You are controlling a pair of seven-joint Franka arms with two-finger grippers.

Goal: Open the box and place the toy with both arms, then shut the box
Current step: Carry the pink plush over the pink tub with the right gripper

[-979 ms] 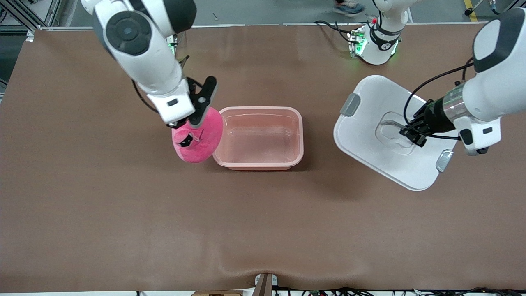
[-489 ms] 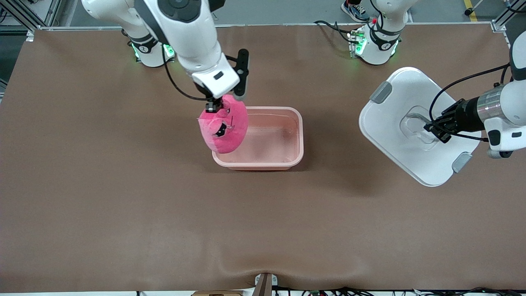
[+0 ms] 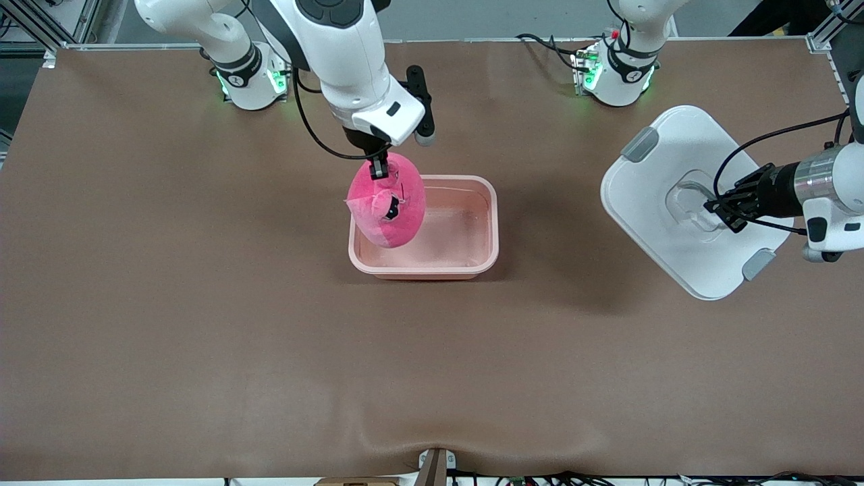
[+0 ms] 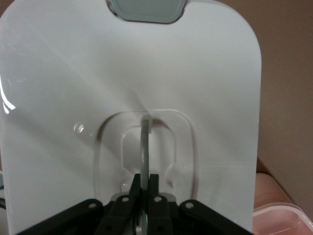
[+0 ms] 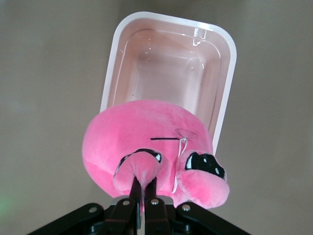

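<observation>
1. The right arm's small black gripper [image 3: 379,170] hangs over the open box, at the box's end toward the right arm's side of the table. Its fingers are pressed together on a pinch of plush; in the right wrist view the right gripper [image 5: 144,196] nips a small protruding nub of the toy.
2. The bright pink egg-shaped plush toy [image 3: 388,208] dangles from that pinch, up in the air over the tub, its dark face marks turned toward the front camera. From the right wrist camera the toy [image 5: 151,147] covers part of the tub's rim.
3. The rounded-rectangular pale pink plastic box [image 3: 491,223] rests on the brown table [image 3: 202,351], lidless, near the table's middle. Its inside [image 5: 171,68] holds nothing on its floor.
4. The white plastic lid [image 3: 648,223], with grey side clips [image 3: 639,144], is lifted and tilted over the table toward the left arm's end, well apart from the box.
5. The left arm's black gripper [image 3: 717,208] is clamped on the lid's clear recessed centre handle [image 4: 145,147]; in the left wrist view the left gripper [image 4: 145,183] has its fingers squeezed against the thin handle blade.
</observation>
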